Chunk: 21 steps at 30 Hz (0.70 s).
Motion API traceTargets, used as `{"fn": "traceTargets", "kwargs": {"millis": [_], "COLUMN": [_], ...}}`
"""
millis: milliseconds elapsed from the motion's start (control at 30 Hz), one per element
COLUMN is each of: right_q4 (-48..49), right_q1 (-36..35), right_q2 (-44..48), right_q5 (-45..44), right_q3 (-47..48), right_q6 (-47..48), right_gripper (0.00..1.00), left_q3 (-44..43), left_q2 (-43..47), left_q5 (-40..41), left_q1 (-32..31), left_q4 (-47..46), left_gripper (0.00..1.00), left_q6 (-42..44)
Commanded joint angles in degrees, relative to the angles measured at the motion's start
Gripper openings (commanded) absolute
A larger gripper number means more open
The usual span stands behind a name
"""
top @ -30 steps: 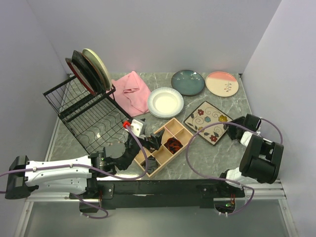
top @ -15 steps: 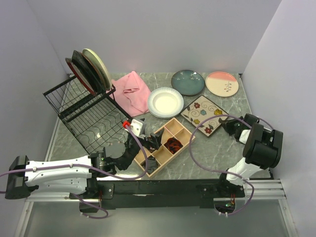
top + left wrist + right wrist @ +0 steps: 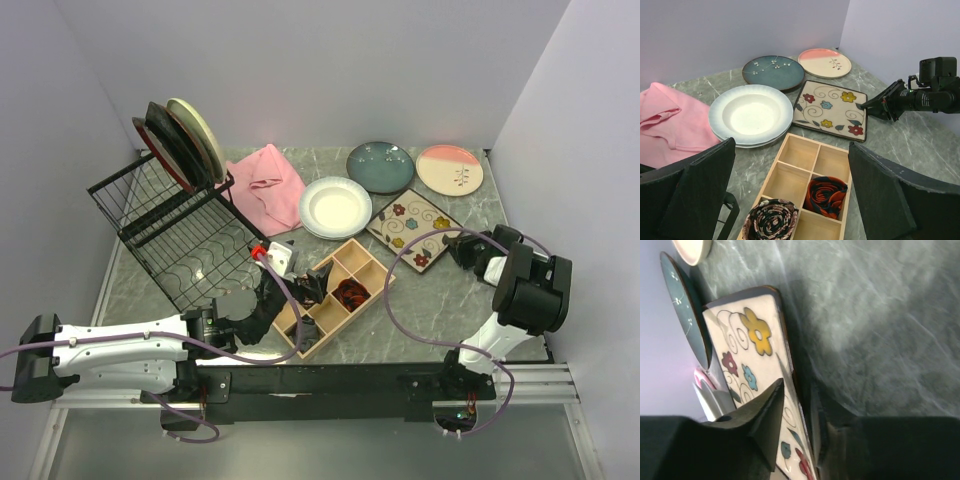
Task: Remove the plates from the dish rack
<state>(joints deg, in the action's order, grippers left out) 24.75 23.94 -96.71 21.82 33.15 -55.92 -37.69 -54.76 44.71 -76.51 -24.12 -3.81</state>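
Right gripper (image 3: 458,243) is narrow, pinched on the right rim of the square plate (image 3: 412,232), which lies on the surface just beside the white plate (image 3: 335,207). This looks like a pick-up, so keep the rim pinched, then lift the plate without dragging it. Left gripper (image 3: 792,180) hangs wide open over the tray (image 3: 375,265), holding nothing, and what look like 3 plates (image 3: 180,135) stand at the rack's (image 3: 180,235) far end. With the teal plate (image 3: 380,166) just beyond and the tray near, the open way out is up and toward the near right.
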Motion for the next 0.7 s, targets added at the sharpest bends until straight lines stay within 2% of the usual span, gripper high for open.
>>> {"fn": "traceTargets", "kwargs": {"millis": [0,133,167,233,333,367,567,667], "right_q4": [-1.99,-5.4,-6.72,-11.36,-16.03,-16.75,-23.51,-27.91], "right_q1": [-0.04,-0.13,-0.13,-0.21,-0.21,-0.21,-1.7,-5.65], "right_q2": [-0.15,2.13,3.09,5.82,9.95,11.18,21.37,28.04], "right_q5": [-1.61,-2.66,-3.36,-5.55,-7.93,-8.46,-10.66,-12.06], "right_q3": [2.62,3.06,3.15,4.03,4.3,3.95,4.03,6.05], "right_q6": [0.99,2.66,3.53,4.59,6.17,6.44,8.89,10.3], "right_gripper": [0.38,0.51,0.57,0.63,0.82,1.0,1.0,1.0], "left_q3": [-0.63,-0.63,-0.54,-0.63,-0.63,-0.8,-3.96,-8.6], "left_q2": [0.27,0.45,0.53,0.71,0.97,0.97,1.32,1.59], "left_q5": [0.38,0.2,0.12,-0.41,-1.2,-1.29,-1.02,-0.68], "left_q1": [0.05,0.05,0.05,-0.04,0.05,0.05,0.13,0.57], "left_q4": [-1.63,-1.72,-1.63,-1.46,-1.46,-1.63,-2.07,2.48], "left_gripper": [0.99,0.99,0.99,0.99,0.99,0.99,0.99,0.99], "left_q6": [-0.05,-0.05,-0.14,-0.67,-1.11,-1.11,-2.86,-5.32]}}
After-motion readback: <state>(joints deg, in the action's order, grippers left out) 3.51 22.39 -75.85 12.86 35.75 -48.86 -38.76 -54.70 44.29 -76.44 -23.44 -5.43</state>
